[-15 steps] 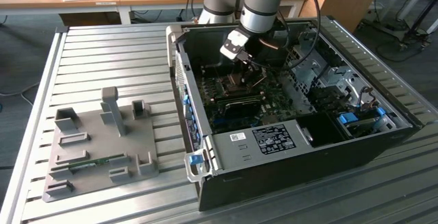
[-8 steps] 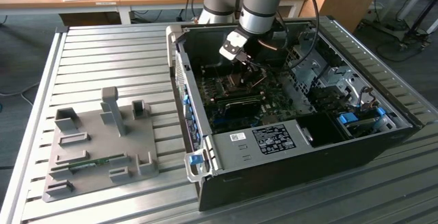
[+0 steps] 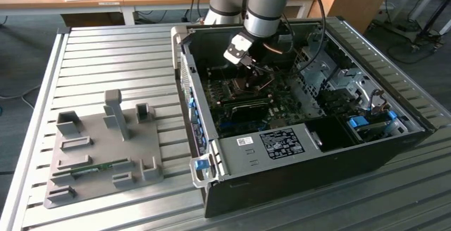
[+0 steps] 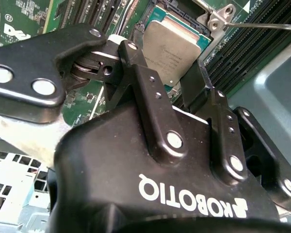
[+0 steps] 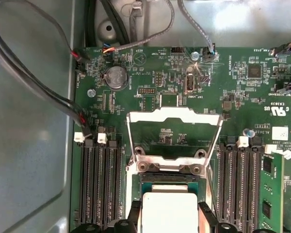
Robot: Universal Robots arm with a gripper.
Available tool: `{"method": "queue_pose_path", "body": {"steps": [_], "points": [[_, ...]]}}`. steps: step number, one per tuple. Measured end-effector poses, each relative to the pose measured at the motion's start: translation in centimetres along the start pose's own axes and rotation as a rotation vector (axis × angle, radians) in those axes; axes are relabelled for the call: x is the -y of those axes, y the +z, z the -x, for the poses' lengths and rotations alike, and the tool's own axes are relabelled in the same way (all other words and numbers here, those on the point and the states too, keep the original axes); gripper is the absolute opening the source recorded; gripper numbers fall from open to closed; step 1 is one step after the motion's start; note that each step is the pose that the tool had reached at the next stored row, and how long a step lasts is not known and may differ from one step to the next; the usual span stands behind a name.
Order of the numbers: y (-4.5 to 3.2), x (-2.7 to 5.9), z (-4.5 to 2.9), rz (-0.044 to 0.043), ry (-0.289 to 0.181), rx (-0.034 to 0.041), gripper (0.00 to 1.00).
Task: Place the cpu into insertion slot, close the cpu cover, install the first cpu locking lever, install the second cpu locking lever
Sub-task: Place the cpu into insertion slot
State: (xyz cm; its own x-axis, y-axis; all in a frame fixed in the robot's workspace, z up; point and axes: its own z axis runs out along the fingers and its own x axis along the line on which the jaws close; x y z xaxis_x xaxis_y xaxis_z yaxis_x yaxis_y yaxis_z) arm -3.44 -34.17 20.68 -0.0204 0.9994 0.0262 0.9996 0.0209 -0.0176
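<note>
The cpu (image 5: pixel 167 208) is a silvery-grey square chip sitting between my two black fingers (image 5: pixel 134 219), low over the socket (image 5: pixel 168 178). My gripper (image 5: pixel 169 221) is shut on it, one finger against each opposite edge. The second wrist view shows the same grip, with the cpu (image 4: pixel 174 43) between my fingers (image 4: pixel 136 68) of the gripper (image 4: pixel 165 58). I cannot tell whether the chip rests in the socket. The cpu cover (image 5: pixel 172 115), a thin metal frame with a square window, is swung open beyond the socket. In the exterior view my gripper (image 3: pixel 248 64) reaches down into the open computer case (image 3: pixel 310 151).
Rows of black memory slots (image 5: pixel 99 184) flank the socket on both sides. Cables (image 5: pixel 39 82) run along the case wall, and a thin metal lever rod (image 4: pixel 262 24) lies beside the socket. A grey fixture plate (image 3: pixel 105 151) sits on the slatted table at the exterior view's left.
</note>
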Motion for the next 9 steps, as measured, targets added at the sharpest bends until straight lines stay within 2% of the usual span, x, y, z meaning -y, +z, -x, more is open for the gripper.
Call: {"method": "queue_pose_path", "body": {"steps": [3,6,9], "points": [[0.15,0.00,0.00,0.0003,0.011,0.0000,0.54],[0.19,0.00,-0.01,0.0001,0.012,0.0063,0.54],[0.27,0.00,-0.04,0.0004,0.012,0.0061,0.54]]}}
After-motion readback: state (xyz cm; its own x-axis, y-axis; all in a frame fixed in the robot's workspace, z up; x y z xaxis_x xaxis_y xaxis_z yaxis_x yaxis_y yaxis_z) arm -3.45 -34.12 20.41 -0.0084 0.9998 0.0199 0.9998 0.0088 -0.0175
